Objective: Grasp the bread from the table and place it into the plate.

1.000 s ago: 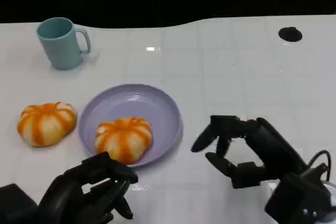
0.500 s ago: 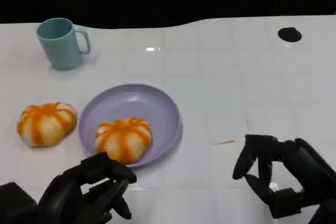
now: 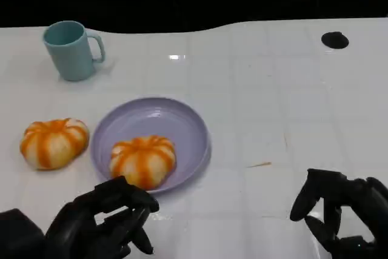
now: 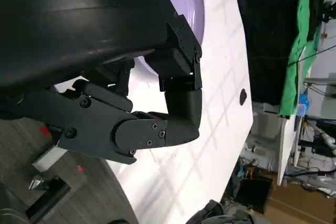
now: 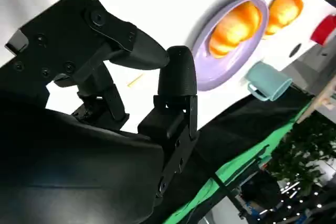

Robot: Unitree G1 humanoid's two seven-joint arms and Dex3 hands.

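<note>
White glossy table (image 3: 254, 89) carries a round lilac plate (image 3: 159, 116) containing one domed, orange-striped bread (image 3: 143, 160); a second bread (image 3: 53, 142) lies left of it. Teal mug (image 3: 71, 49): contents not discernible. My left hand (image 3: 103, 222) and right hand (image 3: 342, 207): fingers curled, grasping nothing

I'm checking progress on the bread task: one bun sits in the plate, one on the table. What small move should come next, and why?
Probably draw the right hand back a little further; it is already moving away from the lilac plate, and that hand holds nothing.
</note>
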